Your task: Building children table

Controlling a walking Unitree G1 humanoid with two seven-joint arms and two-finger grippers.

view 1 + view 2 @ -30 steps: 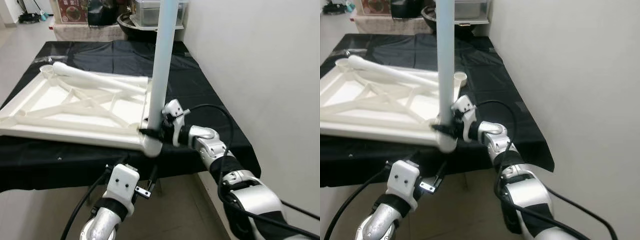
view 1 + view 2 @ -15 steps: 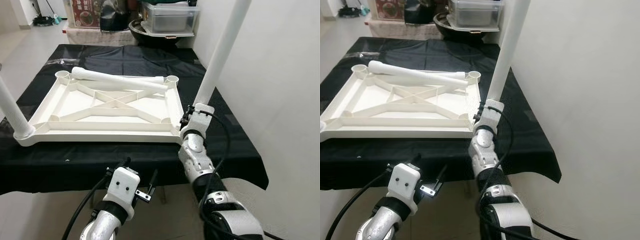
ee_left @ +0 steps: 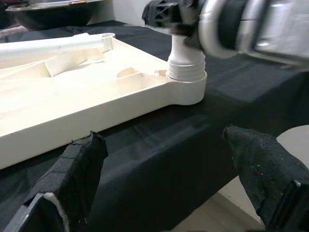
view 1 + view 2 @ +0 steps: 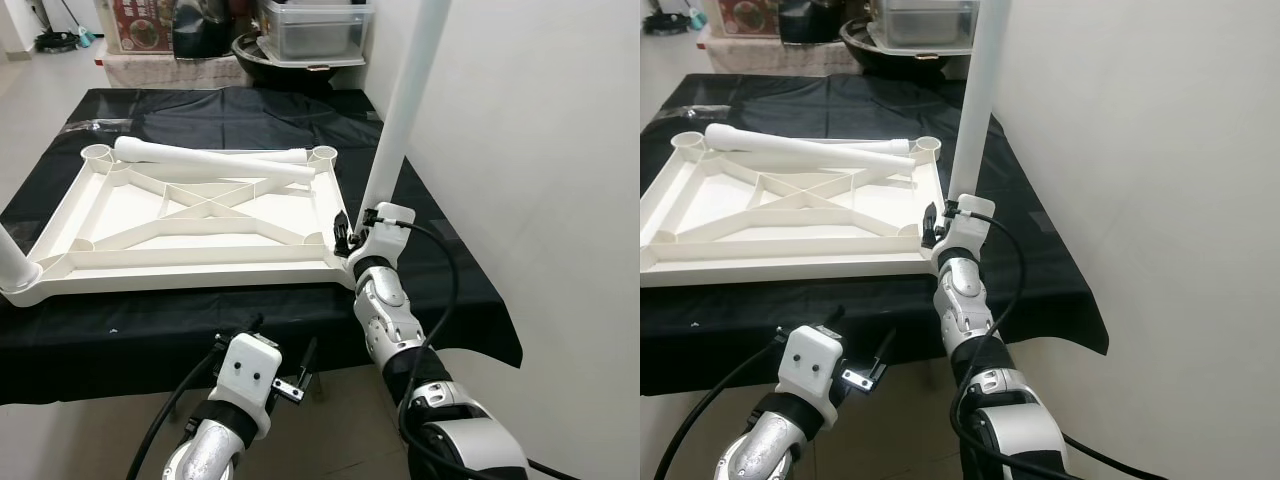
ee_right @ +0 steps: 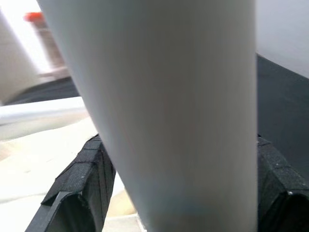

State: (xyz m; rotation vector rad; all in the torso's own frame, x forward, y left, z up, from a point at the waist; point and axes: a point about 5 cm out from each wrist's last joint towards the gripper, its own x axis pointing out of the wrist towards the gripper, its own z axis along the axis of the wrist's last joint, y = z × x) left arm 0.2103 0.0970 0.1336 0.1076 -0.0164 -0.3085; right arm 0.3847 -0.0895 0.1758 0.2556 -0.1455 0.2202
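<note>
We look down at a black-covered table (image 4: pixel 250 110) that runs away from us toward 12 o'clock, with a pale wall (image 4: pixel 540 150) along its 3 o'clock side. On the cloth lies a white plastic tabletop (image 4: pixel 190 215), turned underside up so its crossed ribs and round corner sockets show. A white table leg (image 4: pixel 405 95) stands in the near corner socket at about 3 o'clock of the tabletop, leaning slightly toward the wall as it rises out of the top of the picture. A loose white leg (image 4: pixel 210 160) lies flat across the far end of the tabletop, near 12 o'clock. At the 9 o'clock edge, the base of another white leg (image 4: pixel 12 262) stands at the near left corner. Our right gripper (image 4: pixel 352 232) sits at the foot of the standing leg, its two black fingers (image 5: pixel 82 186) open on either side of the tube. Our left gripper (image 3: pixel 169 183) is held above the height of the table top, at its near edge at about 6 o'clock, its fingers spread wide apart and holding nothing. Beyond the table, a clear lidded storage box (image 4: pixel 310 30) and a dark bowl (image 4: pixel 265 55) sit at 12 o'clock.
</note>
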